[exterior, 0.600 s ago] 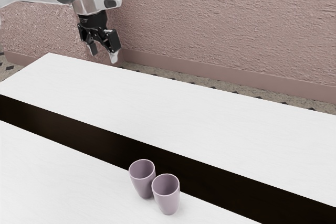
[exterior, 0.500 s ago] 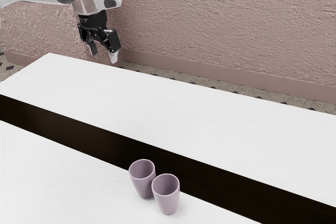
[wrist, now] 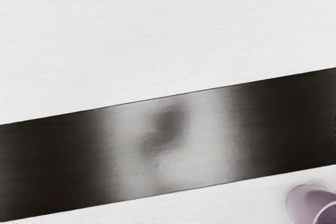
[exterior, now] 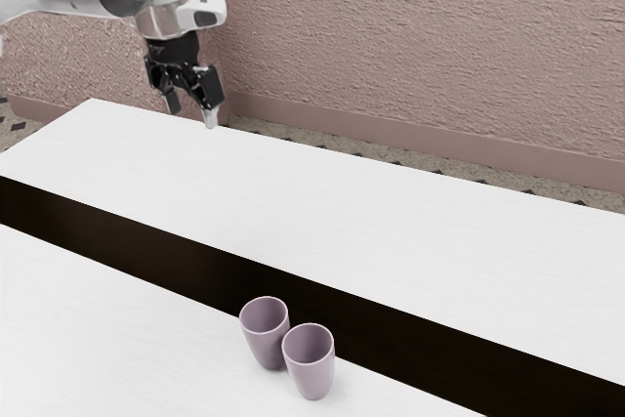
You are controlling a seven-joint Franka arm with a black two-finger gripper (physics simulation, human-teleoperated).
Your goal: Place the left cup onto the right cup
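Observation:
Two mauve cups stand upright and touching near the table's front edge: the left cup (exterior: 265, 331) and the right cup (exterior: 309, 359), both empty. My gripper (exterior: 191, 108) hangs high at the exterior view's upper left, far behind the cups, above the table's back edge. Its fingers stand apart with nothing between them, so it is open. In the wrist view a mauve cup (wrist: 312, 204) shows at the corner, past the dark stripe (wrist: 168, 145).
The white table (exterior: 391, 212) is crossed by a glossy dark stripe (exterior: 146, 251) running diagonally just behind the cups. A textured pink wall (exterior: 439, 36) with a baseboard stands behind the table.
My hand has turned slightly and shifted a little downward in the exterior view. The cups have not moved.

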